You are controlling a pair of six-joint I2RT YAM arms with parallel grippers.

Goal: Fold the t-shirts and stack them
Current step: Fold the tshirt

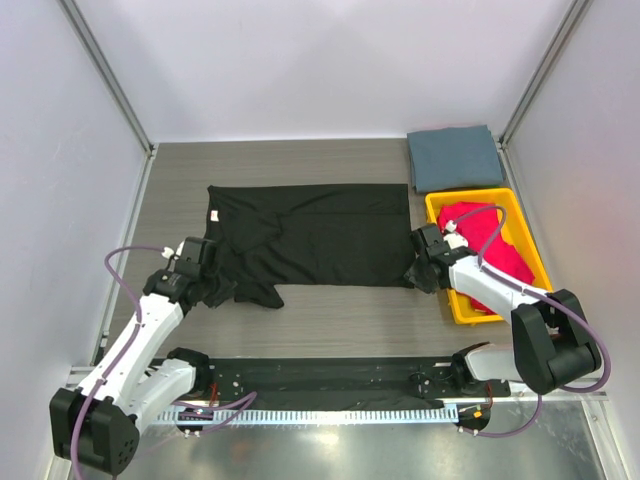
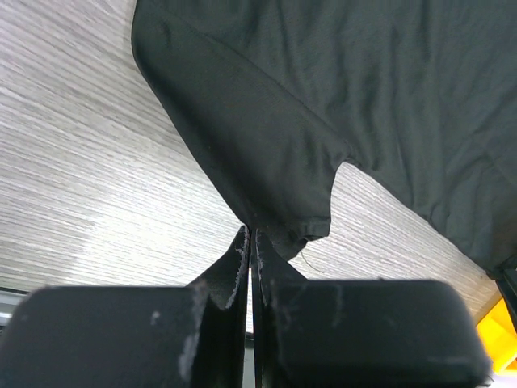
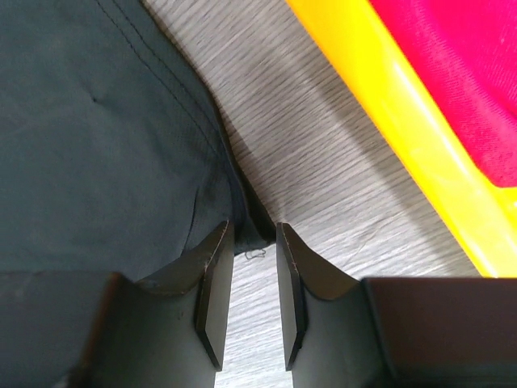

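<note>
The black t-shirt (image 1: 320, 235) lies spread flat across the middle of the table, with its neck label at the left. My left gripper (image 1: 222, 288) is shut on the hem of the shirt's near-left sleeve (image 2: 275, 162), and the cloth is pinched at the fingertips (image 2: 251, 234). My right gripper (image 1: 418, 265) is open at the shirt's near-right corner. That corner (image 3: 246, 230) sits between its two fingertips, which stand a little apart (image 3: 254, 230). A slate grey-blue t-shirt (image 1: 455, 157) lies folded at the back right. A magenta-red t-shirt (image 1: 490, 245) lies bunched in the tray.
The yellow plastic tray (image 1: 436, 215) stands at the right, just beside my right gripper, with its rim (image 3: 404, 137) close to the fingers. White walls enclose the table on three sides. Bare wood surface (image 1: 340, 315) lies between the shirt and the arm bases.
</note>
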